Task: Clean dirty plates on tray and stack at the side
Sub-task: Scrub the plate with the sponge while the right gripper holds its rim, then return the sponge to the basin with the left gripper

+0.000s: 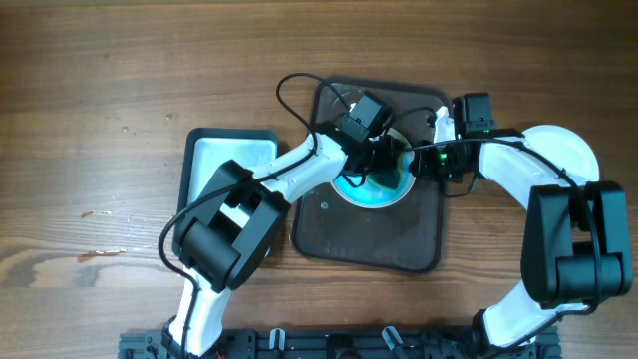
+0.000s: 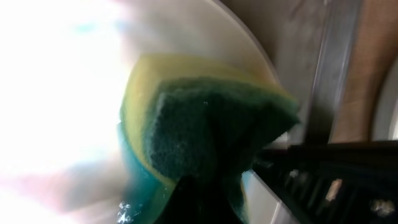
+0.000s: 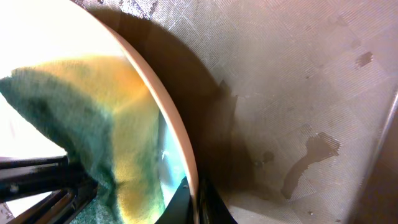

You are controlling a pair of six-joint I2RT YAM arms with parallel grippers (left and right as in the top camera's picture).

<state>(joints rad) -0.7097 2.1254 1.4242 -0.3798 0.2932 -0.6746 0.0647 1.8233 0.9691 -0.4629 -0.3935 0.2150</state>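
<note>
A white plate (image 1: 384, 192) with a blue-green smear lies on the dark tray (image 1: 369, 249). My left gripper (image 1: 377, 158) is shut on a yellow and green sponge (image 2: 205, 124) and presses it onto the plate (image 2: 211, 31). My right gripper (image 1: 427, 160) is shut on the plate's right rim (image 3: 177, 134), one finger on each side of the rim (image 3: 194, 199). The sponge also shows in the right wrist view (image 3: 81, 143), on the plate. White plate (image 1: 576, 150) lies on the table to the right of the tray, partly under my right arm. I cannot tell whether it is one plate or a stack.
A smaller black-rimmed tray with a pale interior (image 1: 214, 150) sits left of the dark tray, partly under my left arm. The dark tray's bare surface (image 3: 298, 93) shows wet marks. The wooden table (image 1: 100, 100) extends to the left and back.
</note>
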